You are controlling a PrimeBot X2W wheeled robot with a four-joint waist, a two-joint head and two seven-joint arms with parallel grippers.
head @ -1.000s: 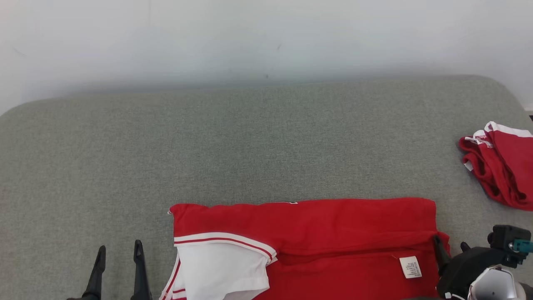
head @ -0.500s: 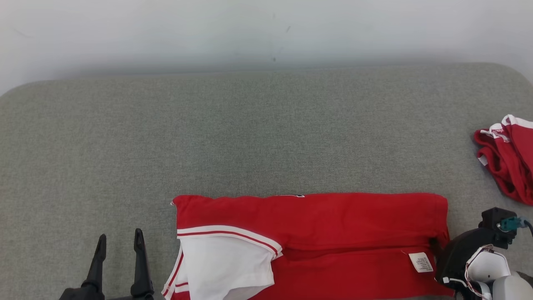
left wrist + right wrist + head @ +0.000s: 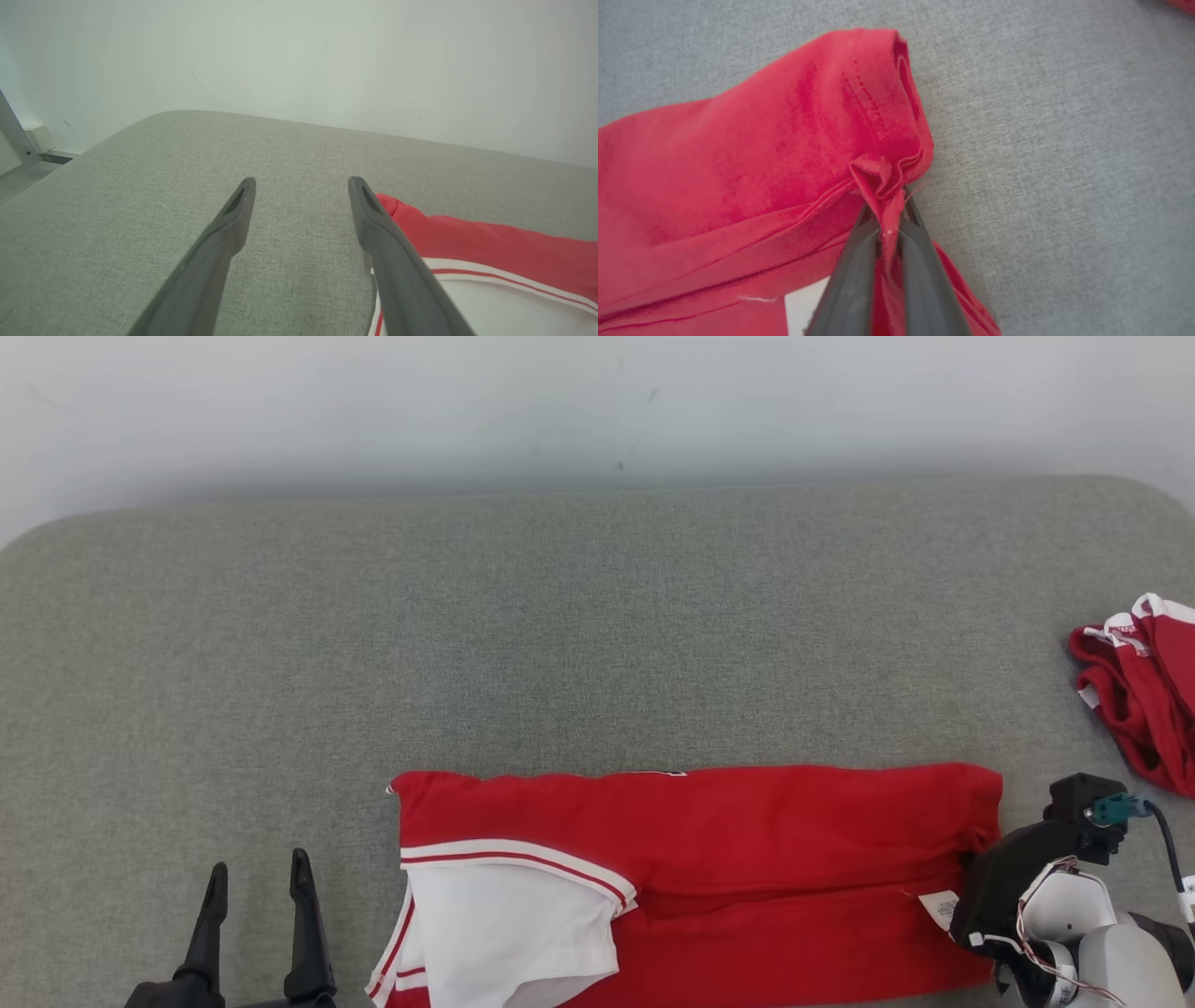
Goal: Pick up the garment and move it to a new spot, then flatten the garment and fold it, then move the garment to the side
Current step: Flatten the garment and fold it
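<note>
Right claw (image 3: 887, 219) pinched shut on the red garment's (image 3: 747, 840) right edge
The folded garment, a white sleeve showing at its left end, lies flat near the front of the grey table (image 3: 560, 644); the right claw grips a bunched fold of red cloth, while the left claw (image 3: 254, 882), fingers spread wide and empty, sits just left of the sleeve; a second red garment (image 3: 1144, 691) lies crumpled at the far right

A pale wall (image 3: 597, 401) with a few small dark marks stands behind the counter (image 3: 597, 616), covered in grey woven fabric with rounded far corners. Light is soft, even. Past its left corner, a slanted grey bar (image 3: 14, 130) meets pale floor (image 3: 18, 182).
</note>
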